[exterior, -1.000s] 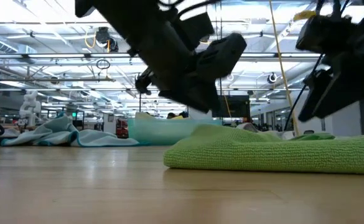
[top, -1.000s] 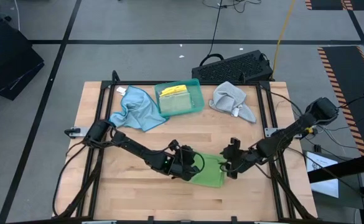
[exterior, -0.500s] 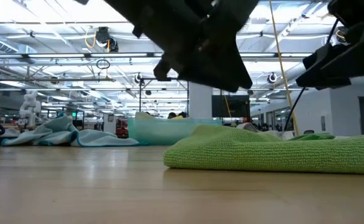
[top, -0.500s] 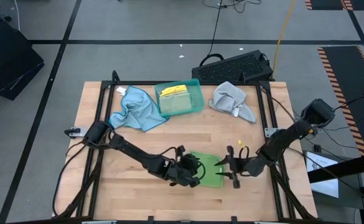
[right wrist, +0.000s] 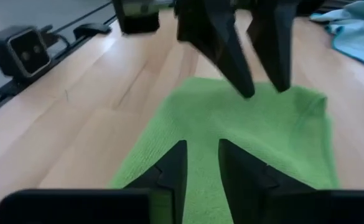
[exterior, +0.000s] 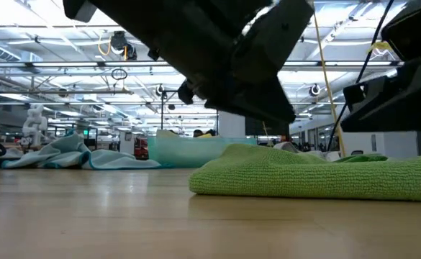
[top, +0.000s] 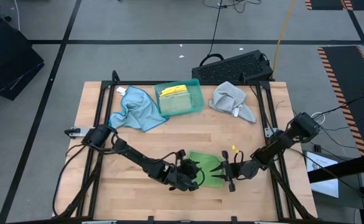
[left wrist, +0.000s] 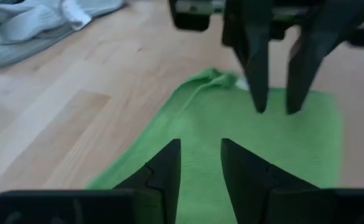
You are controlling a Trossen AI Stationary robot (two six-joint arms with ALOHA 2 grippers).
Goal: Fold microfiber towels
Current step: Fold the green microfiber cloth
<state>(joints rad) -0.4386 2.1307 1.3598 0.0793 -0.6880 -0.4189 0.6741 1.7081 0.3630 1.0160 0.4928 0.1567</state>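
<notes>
A folded green towel (top: 206,167) lies flat on the wooden table near its front edge; it also shows in the low view (exterior: 318,176). My left gripper (top: 197,177) hovers at the towel's left side, fingers open over the cloth (left wrist: 200,155). My right gripper (top: 223,174) hovers at the towel's right side, facing the left one, fingers open (right wrist: 201,155). In the low view both stand above the towel and touch nothing. A light blue towel (top: 135,109) and a grey towel (top: 233,102) lie crumpled at the back.
A teal tray (top: 197,93) at the back centre holds a folded yellow towel (top: 174,91) and a green one. A black keyboard-like object (top: 234,67) lies beyond the far edge. Bare wood lies between the green towel and the back row.
Both grippers have moved toward the table's near edge, over the green towel's near part and closer to each other. The right gripper has turned so it faces the left one. The towel has stayed flat where it was.
</notes>
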